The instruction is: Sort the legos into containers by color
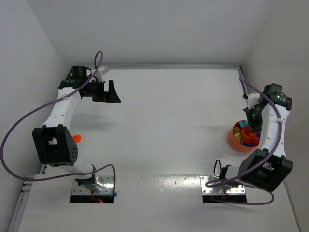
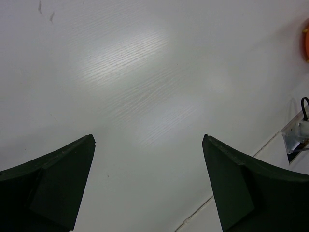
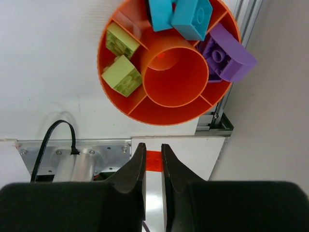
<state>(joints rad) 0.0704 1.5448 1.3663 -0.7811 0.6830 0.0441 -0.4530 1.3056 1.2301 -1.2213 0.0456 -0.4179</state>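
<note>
- Top view: the left gripper [image 1: 107, 94] is out toward the far left corner of the table [image 1: 174, 121], its fingers spread wide with nothing between them.
- The orange bowl [image 1: 235, 141] stands by the right edge of the table, somewhat nearer the near edge, with coloured bricks in its ring.
- The right gripper [image 1: 249, 128] hangs directly over the bowl. Its opening cannot be judged from here.
- A small orange piece [image 1: 77, 138] shows by the left edge, partly hidden behind the left arm.
- Left wrist view: the left gripper [image 2: 148, 140] is wide open over bare white table [image 2: 145, 72], holding nothing. A sliver of orange [image 2: 305, 46] sits at the right border of the picture.
- Right wrist view: the right gripper [image 3: 152, 147] has its fingers [image 3: 137, 166] drawn almost together, pinching an orange brick [image 3: 153, 162].
- Past the fingertips is the orange bowl [image 3: 164, 110], close beside the rail along the table's right edge.
- Its ring holds lime green bricks [image 3: 120, 63] in one compartment, cyan bricks [image 3: 181, 17] in another and purple bricks [image 3: 227, 50] in a third, one of the purple ones overhanging the rim.
</note>
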